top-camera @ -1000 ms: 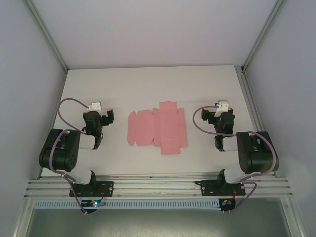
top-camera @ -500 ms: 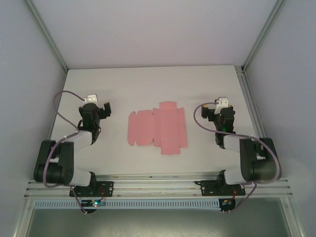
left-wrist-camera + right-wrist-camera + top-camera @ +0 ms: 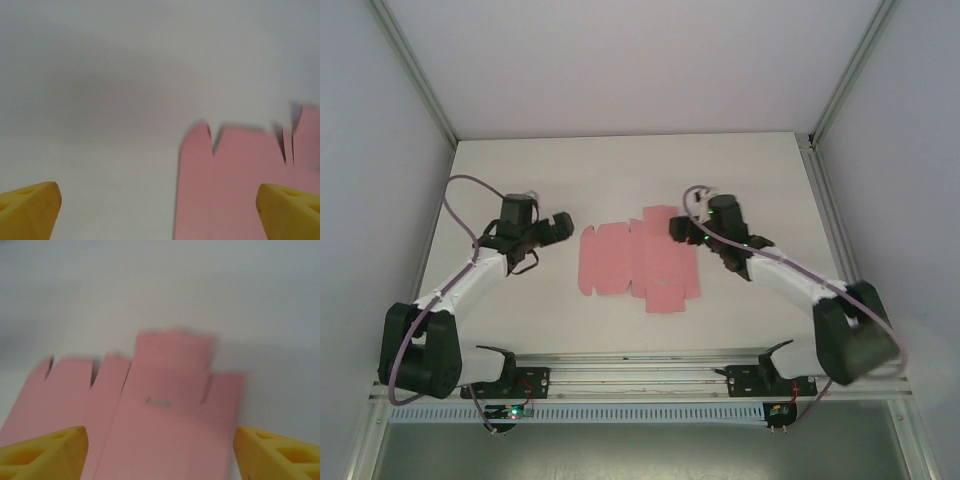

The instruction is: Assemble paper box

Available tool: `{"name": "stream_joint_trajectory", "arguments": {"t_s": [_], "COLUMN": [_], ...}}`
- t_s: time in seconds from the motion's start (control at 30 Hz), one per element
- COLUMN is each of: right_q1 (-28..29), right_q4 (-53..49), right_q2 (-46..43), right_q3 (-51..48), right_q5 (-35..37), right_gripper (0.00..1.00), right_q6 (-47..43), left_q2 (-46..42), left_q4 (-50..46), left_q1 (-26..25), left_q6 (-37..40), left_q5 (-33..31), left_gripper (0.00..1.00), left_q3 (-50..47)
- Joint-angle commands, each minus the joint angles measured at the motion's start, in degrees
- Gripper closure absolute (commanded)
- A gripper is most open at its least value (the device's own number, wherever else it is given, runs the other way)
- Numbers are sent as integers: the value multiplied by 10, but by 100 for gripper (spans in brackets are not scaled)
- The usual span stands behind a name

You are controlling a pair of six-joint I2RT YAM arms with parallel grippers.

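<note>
The paper box (image 3: 638, 260) lies flat on the white table as a pink cross-shaped die-cut sheet with flaps and creases. My left gripper (image 3: 556, 228) hovers just left of the sheet's left flaps, jaws wide open and holding nothing. In the left wrist view the sheet (image 3: 240, 180) fills the lower right, between the yellow fingertips (image 3: 30, 210). My right gripper (image 3: 678, 228) is over the sheet's upper right flap, open and empty. In the right wrist view the sheet (image 3: 165, 410) with a small slot spreads between the yellow fingertips (image 3: 277, 455).
The white table (image 3: 620, 170) is walled in by white panels at the back and both sides, with metal posts in the back corners. An aluminium rail (image 3: 640, 375) carrying both arm bases runs along the near edge.
Both arms have stretched inward from the table's sides to the sheet's edges. The right gripper's jaws have narrowed a little. The sheet has not moved.
</note>
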Motion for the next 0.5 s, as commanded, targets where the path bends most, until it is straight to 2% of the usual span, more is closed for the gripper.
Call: {"name": "stream_joint_trajectory", "arguments": {"t_s": [0.0,0.17,0.3,0.47], "right_q1": [18,-3,-9,-39], "right_q4": [-79,-87,-80,-39], "right_q2": [74,162,188,232], "right_q3": [40,53,43,11], "right_q5": [-53,-30,-25,-79], "right_gripper": [37,42,44,47], "right_q6": [27,55,57,98], "left_q2": [13,44,62,95], "left_q4": [-49,-62,-43,-5], "left_q1": [-22,-42,-42,-43], "left_q6": [-43,-42,-48,-66], "left_q5": [74,79,105,148], "left_gripper": [0,0,0,0], "left_q3": [-10,-6,-8,-9]}}
